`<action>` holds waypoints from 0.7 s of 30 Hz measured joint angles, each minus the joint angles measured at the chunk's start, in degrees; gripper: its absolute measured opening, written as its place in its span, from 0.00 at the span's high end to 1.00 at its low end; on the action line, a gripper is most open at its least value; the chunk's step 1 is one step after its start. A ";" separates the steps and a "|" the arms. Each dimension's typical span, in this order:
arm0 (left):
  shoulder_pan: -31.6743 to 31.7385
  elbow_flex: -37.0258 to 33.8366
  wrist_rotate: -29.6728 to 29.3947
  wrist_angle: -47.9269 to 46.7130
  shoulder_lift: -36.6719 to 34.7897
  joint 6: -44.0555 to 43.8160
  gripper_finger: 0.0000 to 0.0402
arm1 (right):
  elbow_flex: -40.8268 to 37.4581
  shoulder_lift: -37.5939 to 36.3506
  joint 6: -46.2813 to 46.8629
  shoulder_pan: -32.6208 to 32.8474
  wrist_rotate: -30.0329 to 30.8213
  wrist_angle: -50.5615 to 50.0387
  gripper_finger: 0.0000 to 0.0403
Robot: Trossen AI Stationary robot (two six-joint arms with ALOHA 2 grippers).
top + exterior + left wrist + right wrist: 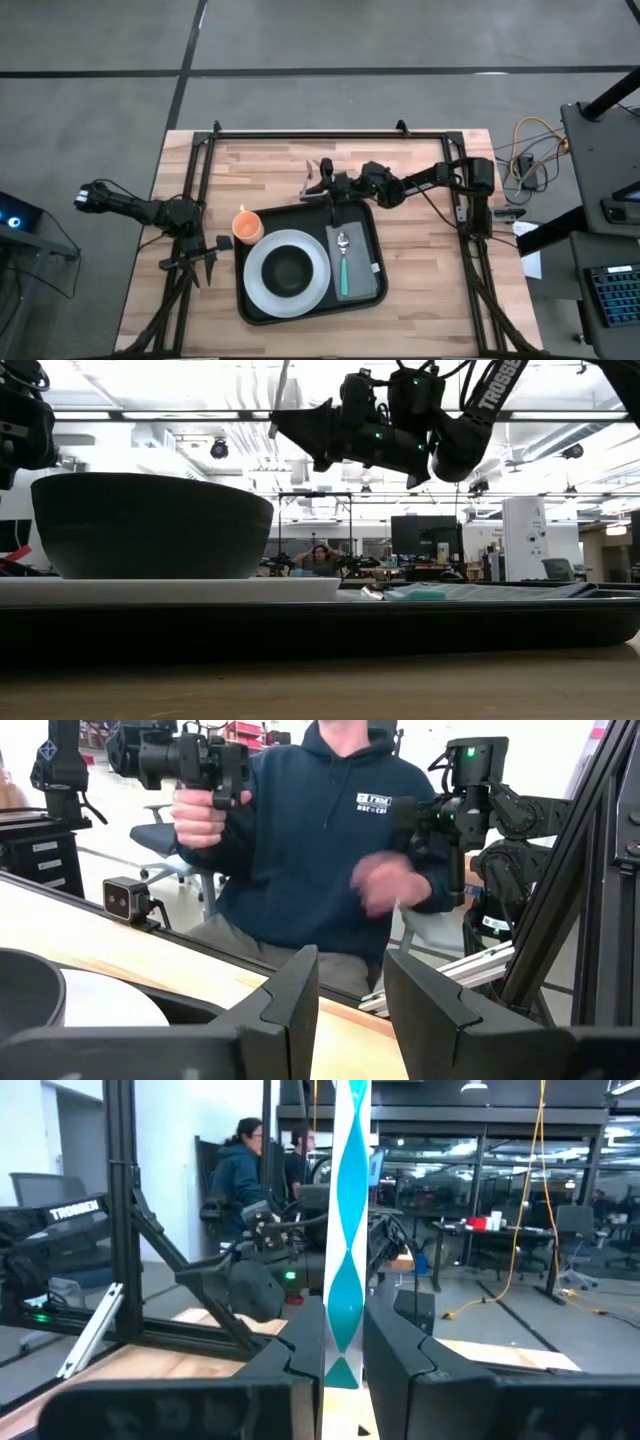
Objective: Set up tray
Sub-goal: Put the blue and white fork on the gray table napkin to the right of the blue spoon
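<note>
Right gripper [322,186] hovers just past the far rim of the black tray [366,216], its fingers [395,1342] clamped on the teal handle of a utensil [344,1280] held upright; which utensil I cannot tell. The tray lies mid-surface holding the white plate [262,290] with the dark bowl [288,267], and the grey napkin [364,283] carrying a teal-handled spoon [343,262]; an orange cup [247,226] sits at its left rim, and the left gripper [200,262], fingers apart, waits beside the tray's left edge. To do this well, lay the utensil down flat on the napkin beside and parallel to the spoon, lowering until it rests before letting go so it neither tips nor nudges the spoon.
</note>
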 joint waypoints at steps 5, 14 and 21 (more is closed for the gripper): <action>0.01 0.01 -0.01 0.00 0.00 -0.01 0.76 | 0.16 0.00 -0.15 -0.02 0.00 -1.00 0.91; 0.01 0.00 -0.01 0.00 0.00 -0.01 0.76 | 0.16 0.00 -0.99 -0.37 -0.05 -1.59 0.91; 0.02 -0.06 -0.37 0.87 0.00 14.10 0.76 | 0.99 0.00 -1.01 -0.72 -0.04 -5.39 0.92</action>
